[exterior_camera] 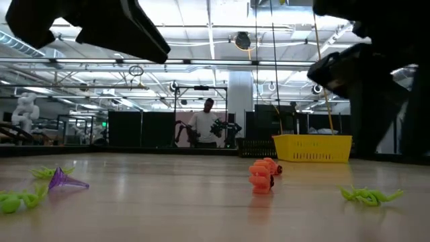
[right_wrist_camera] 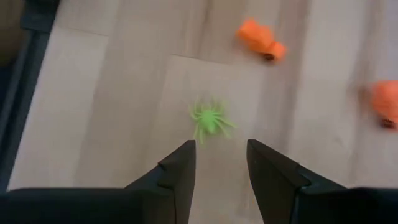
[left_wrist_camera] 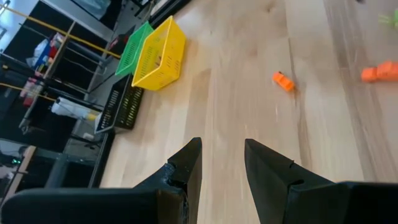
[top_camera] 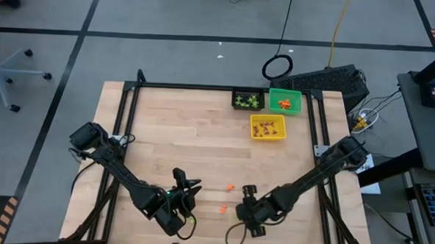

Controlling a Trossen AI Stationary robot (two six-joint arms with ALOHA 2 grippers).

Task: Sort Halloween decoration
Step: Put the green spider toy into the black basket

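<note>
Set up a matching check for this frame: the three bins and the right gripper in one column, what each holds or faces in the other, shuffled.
Column one:
1. black bin
2. green bin
3. yellow bin
4. right gripper

Column two:
A. orange trinkets inside
B. open, empty, with a light-green spider on the table just ahead
C. light-green trinkets inside
D. dark trinkets inside, colour hard to tell

Pairs: 1-C, 2-A, 3-D, 4-B
</note>
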